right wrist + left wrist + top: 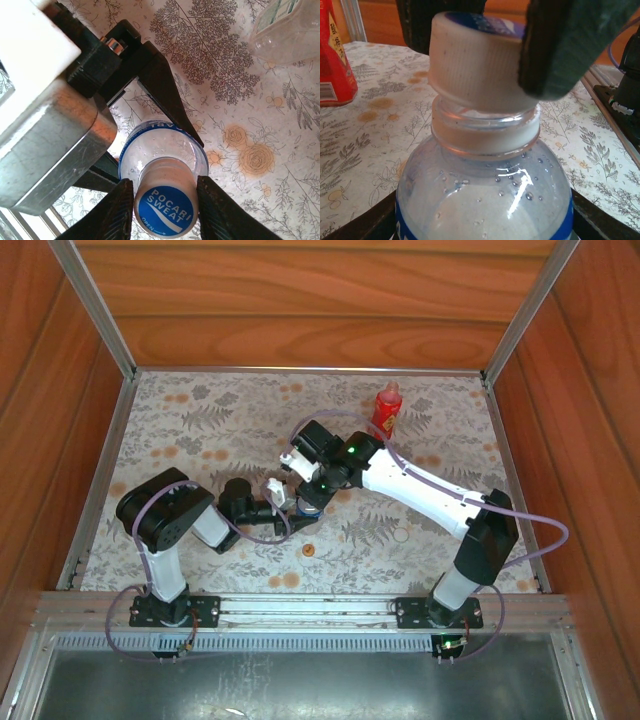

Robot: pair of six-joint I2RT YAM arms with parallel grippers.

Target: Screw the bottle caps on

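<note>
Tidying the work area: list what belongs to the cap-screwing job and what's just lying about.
Job:
- blue-label bottle, gripped by the left pincer
- cap on its neck, flanked by the right pincer

Just there:
- red bottle
- slim bottle
- flowered cloth
- wooden walls
</note>
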